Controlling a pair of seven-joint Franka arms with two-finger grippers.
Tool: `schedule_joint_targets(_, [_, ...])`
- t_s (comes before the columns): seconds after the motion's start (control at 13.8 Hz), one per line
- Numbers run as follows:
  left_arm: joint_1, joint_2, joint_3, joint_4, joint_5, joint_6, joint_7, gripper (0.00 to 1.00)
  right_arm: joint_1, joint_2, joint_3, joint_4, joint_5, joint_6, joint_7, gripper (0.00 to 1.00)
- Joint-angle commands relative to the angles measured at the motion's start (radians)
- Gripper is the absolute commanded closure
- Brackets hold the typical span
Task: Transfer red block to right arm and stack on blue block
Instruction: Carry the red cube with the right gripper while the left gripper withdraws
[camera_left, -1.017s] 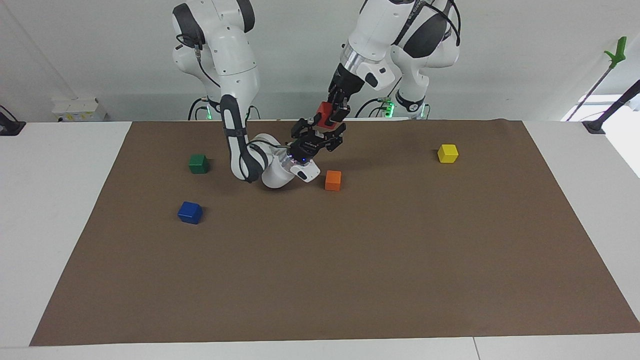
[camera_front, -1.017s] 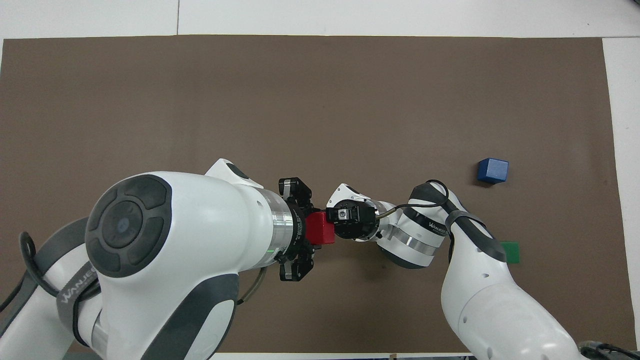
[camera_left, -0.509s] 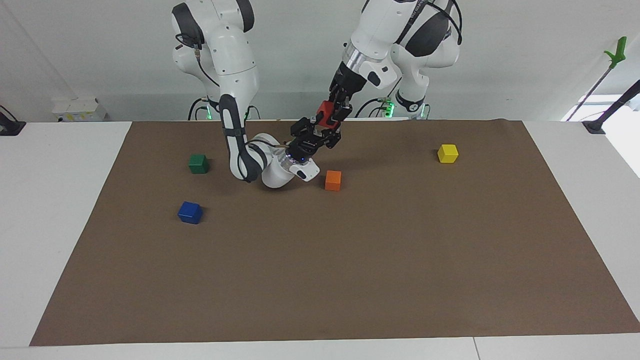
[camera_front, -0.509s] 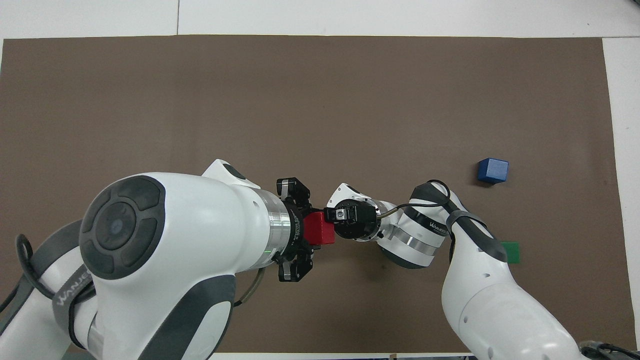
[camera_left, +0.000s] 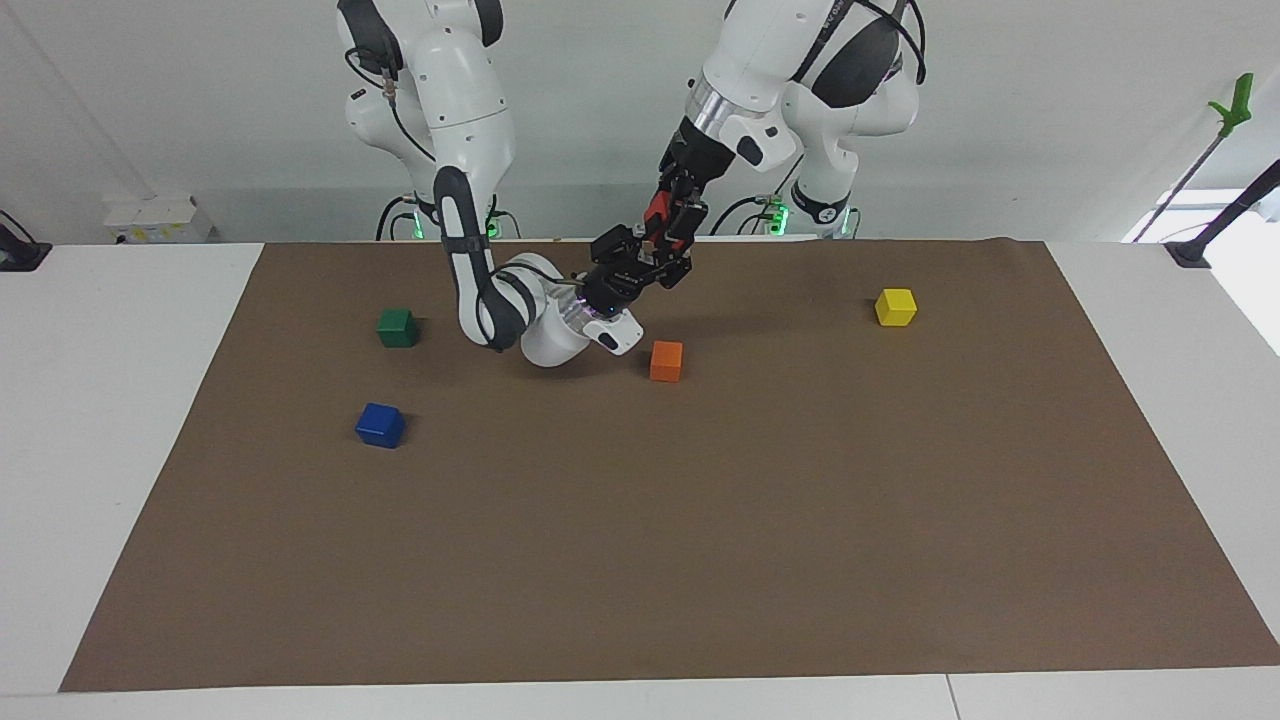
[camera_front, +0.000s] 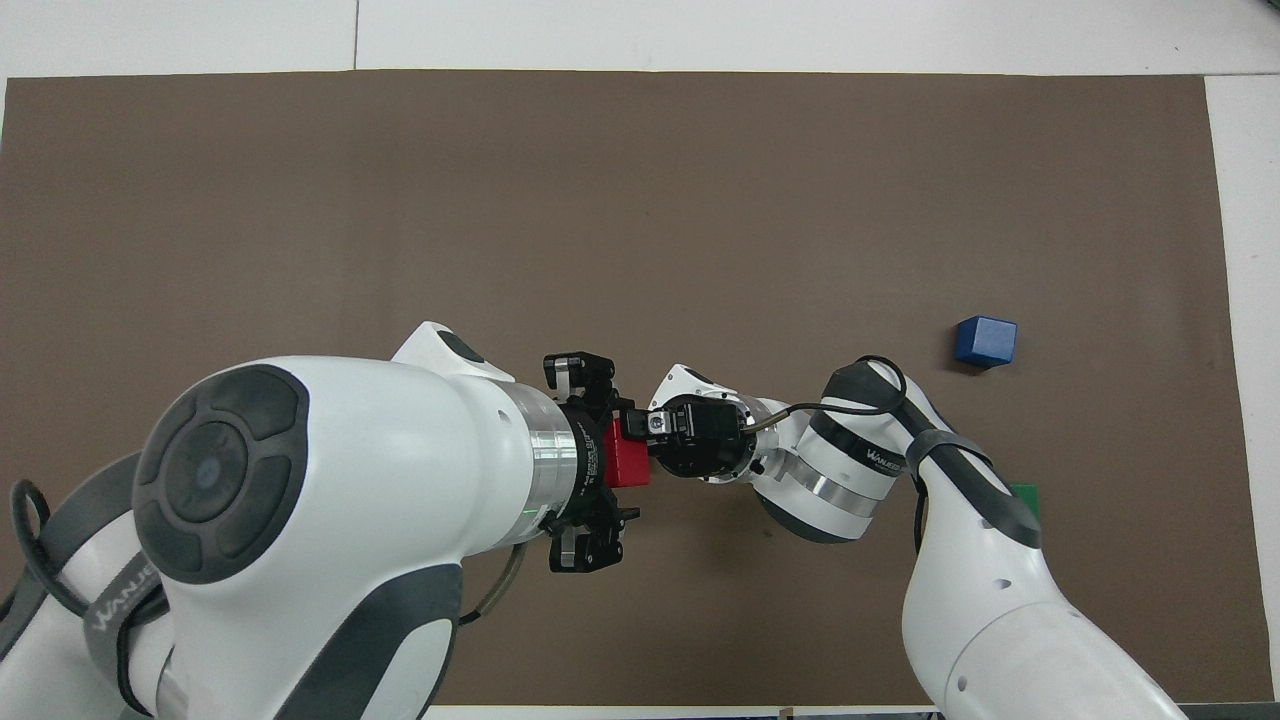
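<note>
The red block is up in the air, held in my right gripper; my left gripper is opening around it and comes down from above. My right gripper points up at it from below, with its fingers shut on either side of the block's lower part. In the overhead view the red block shows between the left gripper and the right gripper. The blue block lies on the brown mat toward the right arm's end, and also shows in the overhead view.
A green block lies nearer to the robots than the blue one. An orange block lies on the mat just below the two grippers. A yellow block lies toward the left arm's end. The brown mat covers the table.
Both grippers have risen a little with the red block between them. The right gripper has closed in from below, and its fingers now stand around the block.
</note>
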Motion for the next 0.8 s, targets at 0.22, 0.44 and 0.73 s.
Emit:
schedule_joint_targets(0.22, [-0.002,-0.023,0.166,0.076,-0.004,-0.1,0.15,0.0,-0.047,-0.022,0.002,-0.02,-0.058,0.025,0.027,1.0])
schedule_joint_targets(0.44, [0.003,-0.027,0.29,0.064,0.0,-0.118,0.331,0.0,-0.116,-0.058,0.0,-0.013,-0.166,0.158,0.03,1.0])
schedule_joint_targets(0.73, [0.081,-0.029,0.399,0.062,0.006,-0.163,0.732,0.0,-0.194,-0.077,-0.003,0.008,-0.304,0.226,0.065,1.0])
